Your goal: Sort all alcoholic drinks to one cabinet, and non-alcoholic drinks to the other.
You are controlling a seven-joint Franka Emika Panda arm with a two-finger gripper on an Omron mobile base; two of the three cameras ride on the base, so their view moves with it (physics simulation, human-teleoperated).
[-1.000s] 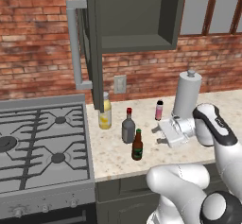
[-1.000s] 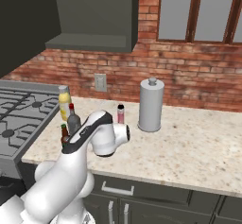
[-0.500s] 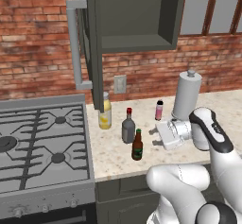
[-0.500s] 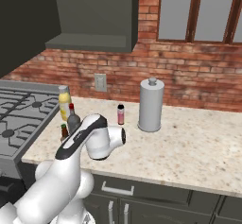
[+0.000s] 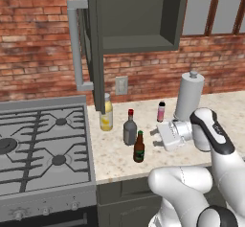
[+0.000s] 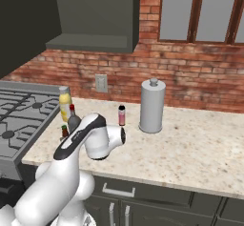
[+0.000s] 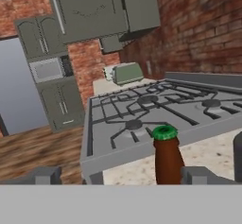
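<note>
place: kitchen | cues: gas stove [image 5: 43, 144], stone counter [image 6: 190, 144], brick wall [image 5: 33, 44], wall cabinet [image 5: 136, 17]

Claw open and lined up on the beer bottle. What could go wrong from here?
1. The grey bottle stands close behind the beer bottle; a wide open claw closing in may knock it.
2. In the hand view the beer bottle sits right of centre, so one finger might push it over.
3. The beer bottle is near the counter edge; a tip may send it off.
</note>
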